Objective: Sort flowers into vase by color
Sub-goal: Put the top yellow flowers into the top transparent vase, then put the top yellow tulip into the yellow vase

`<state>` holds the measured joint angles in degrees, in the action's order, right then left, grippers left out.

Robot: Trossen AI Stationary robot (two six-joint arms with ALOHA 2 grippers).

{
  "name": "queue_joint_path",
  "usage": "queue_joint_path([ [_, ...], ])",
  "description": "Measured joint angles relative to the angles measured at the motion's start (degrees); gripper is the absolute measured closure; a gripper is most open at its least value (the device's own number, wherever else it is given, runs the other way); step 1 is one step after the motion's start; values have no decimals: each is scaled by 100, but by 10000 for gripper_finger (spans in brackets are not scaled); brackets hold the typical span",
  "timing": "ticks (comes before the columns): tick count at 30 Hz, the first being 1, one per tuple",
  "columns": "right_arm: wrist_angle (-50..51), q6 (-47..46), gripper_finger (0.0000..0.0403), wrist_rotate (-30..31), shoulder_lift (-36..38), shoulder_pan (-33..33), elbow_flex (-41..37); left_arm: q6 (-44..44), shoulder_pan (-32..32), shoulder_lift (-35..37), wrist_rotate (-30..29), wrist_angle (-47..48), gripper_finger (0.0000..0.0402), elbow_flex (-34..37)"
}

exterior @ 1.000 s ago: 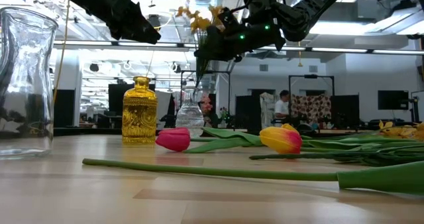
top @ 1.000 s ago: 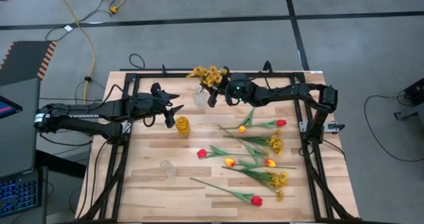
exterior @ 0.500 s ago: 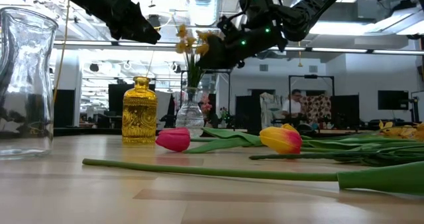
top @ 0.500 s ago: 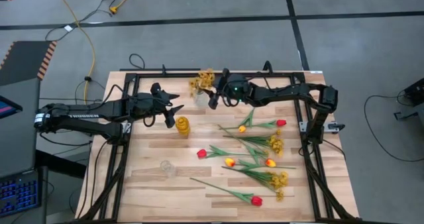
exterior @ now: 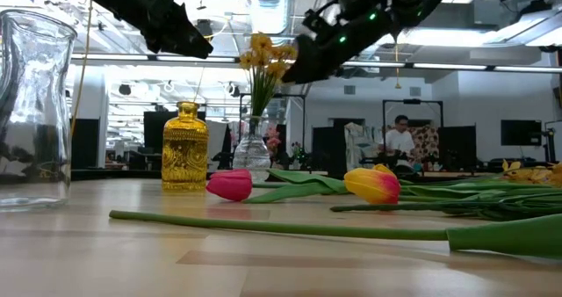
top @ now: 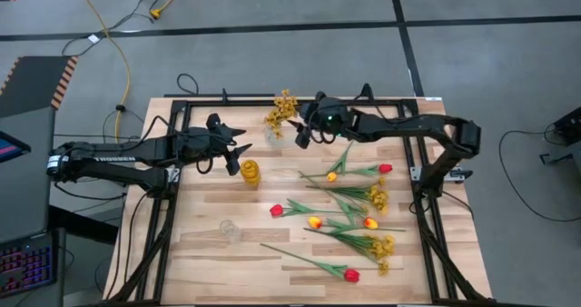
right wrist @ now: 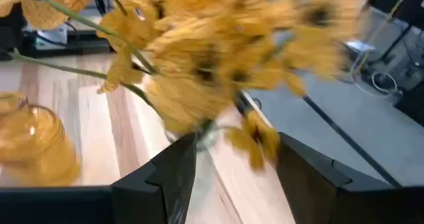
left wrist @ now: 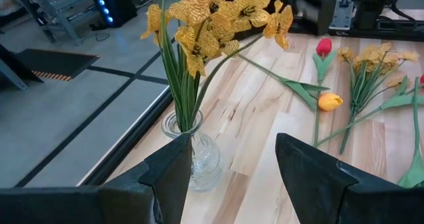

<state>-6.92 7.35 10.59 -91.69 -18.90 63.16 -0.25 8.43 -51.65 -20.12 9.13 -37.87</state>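
A mustard-yellow spray stands with its stems in a small clear vase near the table's far edge; the left wrist view shows its blossoms above that vase. My right gripper is open just right of the spray, blossoms close ahead of it. My left gripper hovers open left of the vase, above an amber vase. Red tulips, yellow-orange tulips and more sprays lie on the table's right half.
A clear glass jar stands toward the near left, looming large in the low view. One red tulip with a long stem lies near the near edge. A black frame rims the table. A person is in the room behind.
My right gripper carried the yellow spray down toward the clear vase, let go, and drew back toward the table's right. The spray, tilted and held above the vase a second ago, now stands upright in it by itself. The left arm kept still.
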Motion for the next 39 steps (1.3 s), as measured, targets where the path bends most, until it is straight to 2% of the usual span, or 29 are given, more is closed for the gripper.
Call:
queue_joint_path([
  [11, 3224, 20, 176, 2, 1549, 56, 0, 0, 0, -1, 0, -2, 194, 0],
  [18, 4779, 429, 176, -1, 1835, -8, 0, -2, 2, -1, 64, -2, 194, 0],
  [25, 5699, 840, 176, -137, 1227, -198, 0, -103, 1, 1, 86, -2, 194, 0],
  [39, 5729, 2237, 176, -169, -659, -102, 0, -106, 0, -1, 90, 44, 194, 0],
])
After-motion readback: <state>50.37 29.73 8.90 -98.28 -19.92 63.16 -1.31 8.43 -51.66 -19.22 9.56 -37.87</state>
